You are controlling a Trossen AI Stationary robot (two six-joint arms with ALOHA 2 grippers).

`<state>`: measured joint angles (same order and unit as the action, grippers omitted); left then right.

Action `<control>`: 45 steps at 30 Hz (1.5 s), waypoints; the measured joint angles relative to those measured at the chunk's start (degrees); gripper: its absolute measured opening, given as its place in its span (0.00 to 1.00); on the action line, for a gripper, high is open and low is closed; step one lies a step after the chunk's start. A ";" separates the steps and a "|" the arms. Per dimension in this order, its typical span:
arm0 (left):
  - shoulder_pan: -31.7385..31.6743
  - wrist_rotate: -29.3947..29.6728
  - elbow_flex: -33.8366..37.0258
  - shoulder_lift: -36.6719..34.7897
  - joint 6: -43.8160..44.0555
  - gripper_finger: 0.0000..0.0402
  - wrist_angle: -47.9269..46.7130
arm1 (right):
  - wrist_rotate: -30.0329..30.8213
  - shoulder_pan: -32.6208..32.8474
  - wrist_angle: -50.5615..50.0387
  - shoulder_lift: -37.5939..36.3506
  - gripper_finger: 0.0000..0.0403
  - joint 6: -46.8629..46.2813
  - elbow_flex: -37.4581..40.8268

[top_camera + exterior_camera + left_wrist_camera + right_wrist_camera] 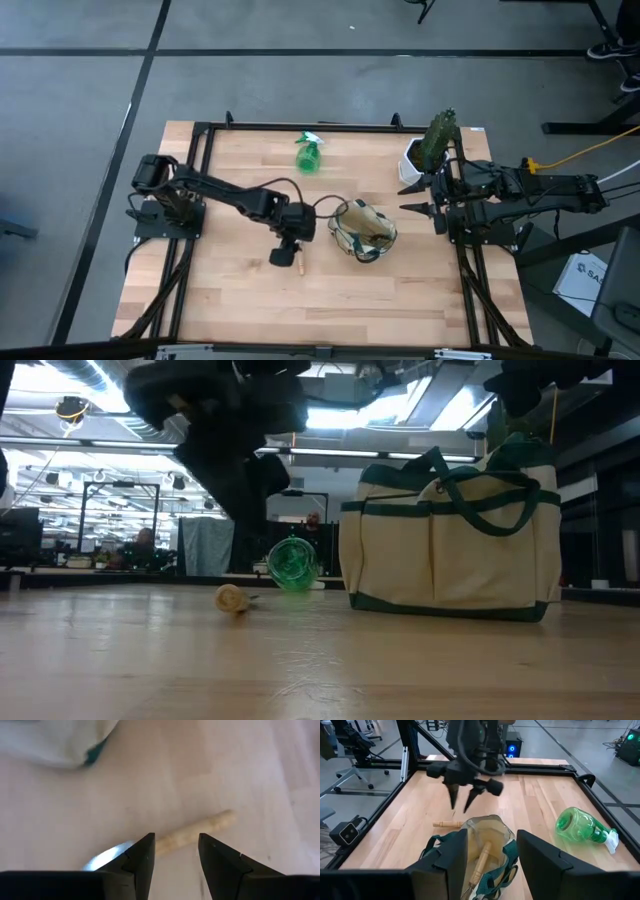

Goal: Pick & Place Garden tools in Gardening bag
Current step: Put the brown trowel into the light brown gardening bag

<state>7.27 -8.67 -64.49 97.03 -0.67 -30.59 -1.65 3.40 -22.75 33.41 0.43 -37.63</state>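
Observation:
A wooden-handled trowel (200, 827) with a silver blade (107, 857) lies flat on the table, left of the gardening bag (362, 232). My left gripper (176, 840) hangs open just above it, pointing steeply down, its fingers spaced along the length of the handle and clear of it (462, 805). The beige bag with green trim (450, 540) stands upright, and the wooden handle (482, 860) of a tool sticks up inside it. A green spray bottle (308, 153) lies on its side at the far edge. My right gripper (408, 198) waits open at the table's right side.
A white pot with a green plant (425, 155) stands at the far right corner, close to my right arm. A black frame (200, 180) borders the wooden table. Bare table lies near the front edge and at the left.

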 joint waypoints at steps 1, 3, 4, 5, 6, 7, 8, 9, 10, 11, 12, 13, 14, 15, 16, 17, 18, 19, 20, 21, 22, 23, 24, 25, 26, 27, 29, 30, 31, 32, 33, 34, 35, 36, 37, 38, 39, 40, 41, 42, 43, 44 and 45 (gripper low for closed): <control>0.42 -0.46 0.51 0.00 -0.57 0.36 1.30 | 0.02 0.00 -0.19 0.04 0.43 0.00 0.00; 1.23 -0.57 1.22 0.00 -2.59 0.36 1.18 | 0.02 0.00 -0.17 0.00 0.43 0.00 0.00; 1.53 -0.57 1.33 0.28 -3.97 0.36 1.23 | 0.02 0.00 -0.21 0.02 0.43 0.01 0.00; 1.86 -0.57 1.33 0.54 -5.56 0.36 1.47 | 0.01 0.01 -0.21 0.02 0.43 0.00 0.00; 2.27 -0.56 1.33 0.59 -7.49 0.36 1.46 | 0.02 0.00 -0.21 0.00 0.43 0.00 0.00; 2.59 -0.55 1.33 0.59 -9.73 0.36 1.50 | 0.01 0.02 -0.20 0.01 0.43 0.01 0.00; 2.96 -0.43 1.33 0.60 -12.42 0.36 1.78 | 0.02 0.00 -0.21 0.02 0.43 0.02 0.00; 3.28 -0.20 1.33 0.73 -15.80 0.36 1.86 | 0.02 0.00 -0.21 0.02 0.43 0.01 0.00; 3.56 0.04 1.33 0.81 -19.37 0.36 1.74 | 0.02 0.00 -0.21 0.00 0.43 0.00 0.00; 3.85 0.18 1.33 0.83 -22.62 0.36 1.66 | 0.00 0.02 -0.21 0.02 0.43 0.02 0.00; 4.10 0.18 1.33 0.83 -25.42 0.36 1.73 | 0.02 0.00 -0.21 0.02 0.43 0.01 0.00; 4.38 0.24 1.33 0.83 -27.58 0.36 1.77 | 0.02 0.00 -0.21 0.02 0.43 0.02 0.00; 4.66 0.43 1.33 0.83 -29.63 0.36 1.75 | 0.00 0.00 -0.21 0.02 0.43 0.01 0.00; 4.86 0.64 1.33 0.83 -31.39 0.36 1.75 | 0.02 0.00 -0.21 0.02 0.43 0.01 0.00; 5.07 0.88 1.33 0.83 -33.11 0.36 1.79 | 0.01 0.01 -0.20 0.02 0.43 0.00 0.00; 5.22 1.29 1.33 0.83 -34.67 0.36 1.93 | 0.01 0.00 -0.21 0.02 0.43 0.01 0.00; 5.39 1.64 1.33 0.83 -36.07 0.36 2.15 | 0.02 0.00 -0.21 0.02 0.43 0.01 0.00; 5.50 1.91 1.33 0.83 -37.42 0.36 2.31 | 0.02 0.00 -0.21 0.02 0.43 0.00 0.00; 5.52 1.99 1.33 0.83 -38.53 0.36 2.39 | 0.02 0.01 -0.19 0.02 0.43 0.01 0.00; 5.54 2.02 1.33 0.83 -39.28 0.36 2.39 | 0.02 0.00 -0.19 0.02 0.43 0.00 0.00; 5.53 2.05 1.33 0.83 -39.64 0.36 2.37 | 0.02 0.00 -0.19 0.02 0.43 0.02 0.00; 5.51 2.06 1.33 0.83 -39.64 0.36 2.38 | 0.02 0.01 -0.21 0.02 0.43 0.02 0.00; 5.50 2.06 1.33 0.83 -39.48 0.36 2.39 | 0.01 0.01 -0.19 0.02 0.43 0.02 0.00; 5.50 2.07 1.33 0.83 -39.23 0.36 2.37 | 0.01 0.02 -0.19 0.02 0.43 0.01 0.00; 5.50 2.07 1.33 0.83 -39.17 0.36 2.37 | 0.01 0.00 -0.19 0.02 0.43 0.00 0.00; 5.50 2.08 1.33 0.83 -39.18 0.36 2.38 | 0.02 0.00 -0.20 0.02 0.43 0.00 0.00; 5.50 2.59 1.33 0.83 -39.18 0.36 2.39 | 0.02 0.00 -0.19 0.02 0.43 0.02 0.00; 5.50 3.26 1.33 0.83 -39.18 0.36 2.45 | 0.02 0.01 -0.21 0.02 0.43 0.01 0.00; 5.50 3.78 1.33 0.83 -39.18 0.36 2.48 | 0.02 0.00 -0.20 0.02 0.43 0.01 0.00; 5.50 4.03 1.33 0.83 -39.18 0.36 2.48 | 0.02 0.00 -0.19 0.02 0.43 0.02 0.00; 5.50 4.05 1.33 0.85 -39.18 0.36 2.49 | 0.00 0.00 -0.21 0.02 0.43 0.02 0.00; 5.50 4.06 1.33 0.85 -39.18 0.36 2.52 | 0.00 0.00 -0.19 0.02 0.43 0.00 0.00; 5.48 4.09 1.33 0.85 -39.18 0.36 2.54 | 0.02 0.00 -0.20 0.02 0.43 0.01 0.00; 5.43 4.09 1.33 0.91 -39.18 0.36 2.54 | 0.01 0.01 -0.19 0.02 0.43 0.02 0.00; 5.37 4.08 1.33 1.19 -39.18 0.36 2.63 | 0.01 0.00 -0.19 0.02 0.43 0.02 0.00; 5.37 4.09 1.33 1.49 -39.18 0.36 2.62 | 0.02 0.01 -0.20 0.02 0.43 0.01 0.00; 5.37 4.09 1.36 1.86 -39.18 0.36 2.41 | 0.02 0.00 -0.19 0.02 0.43 0.00 0.00; 5.37 4.05 1.38 2.45 -39.16 0.36 2.45 | 0.01 0.02 -0.19 0.02 0.43 0.01 0.00; 5.37 4.03 1.38 3.25 -39.16 0.36 2.74 | 0.02 0.00 -0.20 0.02 0.43 0.00 0.00; 5.37 4.05 1.38 4.23 -39.16 0.36 2.66 | 0.00 0.00 -0.19 0.02 0.43 0.00 0.00; 5.37 4.05 1.39 5.37 -39.16 0.36 2.62 | 0.00 0.02 -0.19 0.00 0.43 0.00 0.00; 5.37 4.12 1.41 6.54 -39.18 0.36 3.00 | 0.02 0.00 -0.19 0.02 0.43 0.00 0.00; 5.31 4.36 1.42 7.67 -39.36 0.36 3.82 | 0.02 0.00 -0.19 0.02 0.43 0.00 0.00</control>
<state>12.59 -4.31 -63.07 104.70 -40.04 -26.77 -1.63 3.40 -22.94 33.43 0.43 -37.63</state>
